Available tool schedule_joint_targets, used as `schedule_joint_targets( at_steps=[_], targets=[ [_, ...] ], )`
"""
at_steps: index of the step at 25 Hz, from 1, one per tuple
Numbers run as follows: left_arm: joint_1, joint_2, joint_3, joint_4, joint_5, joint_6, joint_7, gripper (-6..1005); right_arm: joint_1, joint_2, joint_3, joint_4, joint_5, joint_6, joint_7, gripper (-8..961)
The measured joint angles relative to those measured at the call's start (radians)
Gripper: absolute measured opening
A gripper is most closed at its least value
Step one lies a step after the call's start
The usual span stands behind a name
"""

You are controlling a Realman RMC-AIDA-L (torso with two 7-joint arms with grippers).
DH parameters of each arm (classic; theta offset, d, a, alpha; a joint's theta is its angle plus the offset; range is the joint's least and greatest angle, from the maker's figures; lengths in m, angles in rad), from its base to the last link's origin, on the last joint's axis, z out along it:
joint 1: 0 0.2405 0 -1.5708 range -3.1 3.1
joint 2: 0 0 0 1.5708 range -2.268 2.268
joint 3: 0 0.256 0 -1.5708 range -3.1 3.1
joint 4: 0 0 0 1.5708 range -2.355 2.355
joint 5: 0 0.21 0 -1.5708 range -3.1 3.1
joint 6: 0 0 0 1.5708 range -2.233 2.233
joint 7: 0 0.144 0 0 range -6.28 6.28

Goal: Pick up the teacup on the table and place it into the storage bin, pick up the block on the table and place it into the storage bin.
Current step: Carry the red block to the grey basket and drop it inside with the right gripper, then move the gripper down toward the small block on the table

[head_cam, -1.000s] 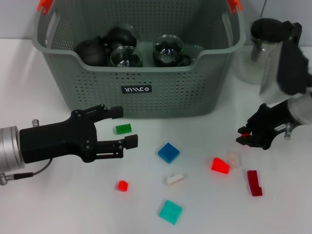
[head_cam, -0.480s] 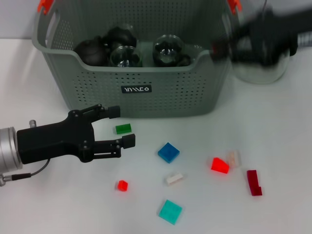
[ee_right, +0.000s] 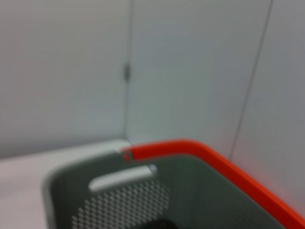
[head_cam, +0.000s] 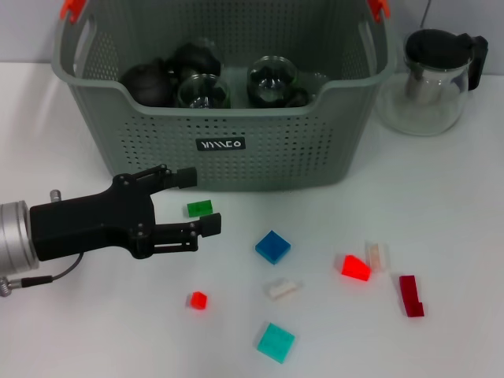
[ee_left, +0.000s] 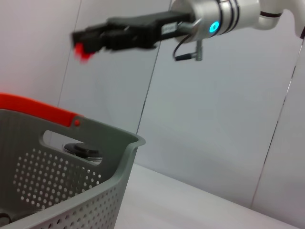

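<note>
The grey-green storage bin (head_cam: 220, 146) stands at the back of the white table; glass teacups (head_cam: 203, 90) and dark round pots lie inside it. Loose blocks lie in front of it. A small green block (head_cam: 199, 209) lies on the table below my open left gripper (head_cam: 201, 201), which is well above it. My right gripper (ee_left: 85, 42) is out of the head view. The left wrist view shows it high in the air, shut on a small red block (ee_left: 85, 51). The right wrist view looks down on the storage bin's orange-clipped rim (ee_right: 190, 150).
A glass teapot (head_cam: 429, 75) with a black lid stands right of the bin. On the table lie a blue block (head_cam: 272, 246), a red one (head_cam: 355, 267), a white one (head_cam: 283, 288), a teal one (head_cam: 275, 342), a tiny red one (head_cam: 197, 300) and a dark red one (head_cam: 410, 295).
My right arm rose from the table at the right, swept past the bin's right end and left the head view. The left gripper barely shifted.
</note>
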Motion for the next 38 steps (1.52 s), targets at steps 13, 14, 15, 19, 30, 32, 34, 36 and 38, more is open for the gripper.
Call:
schedule_joint_targets(
  at_steps=[13,14,15,19,30,32,34,36,38],
  targets=[
    [0.000,0.000,0.000,0.000,-0.001,0.005,-0.003,917,-0.098,0.011,-0.023,-0.123,0.102,-0.211,-0.085,522],
    [0.001,0.000,0.000,0.000,-0.002,0.007,-0.003,917,-0.121,0.002,-0.019,-0.135,0.137,-0.281,-0.102,544],
    [0.002,-0.001,0.000,0.000,-0.001,0.007,-0.003,918,-0.147,-0.008,-0.015,-0.147,0.169,-0.351,-0.118,616],
    [0.005,-0.001,0.000,0.000,-0.001,0.008,0.003,919,-0.244,-0.040,-0.014,-0.179,0.185,-0.566,-0.157,821],
    [0.001,-0.002,0.004,0.000,0.001,0.007,0.001,918,-0.307,0.040,-0.035,-0.169,-0.287,-0.524,-0.173,944],
    [0.000,-0.002,0.005,0.000,0.001,0.006,0.000,918,-0.300,0.080,-0.060,-0.157,-0.368,-0.451,-0.180,944],
    [0.000,-0.002,0.006,0.000,0.001,0.005,-0.001,918,-0.291,0.105,-0.090,-0.132,-0.426,-0.387,-0.184,944],
    [0.000,-0.002,0.006,0.000,0.001,0.004,-0.001,918,-0.277,0.119,-0.114,-0.091,-0.468,-0.327,-0.185,945],
    [0.000,-0.003,0.006,-0.001,0.001,0.003,-0.002,918,-0.257,0.124,-0.132,-0.034,-0.495,-0.274,-0.182,945]
  ],
)
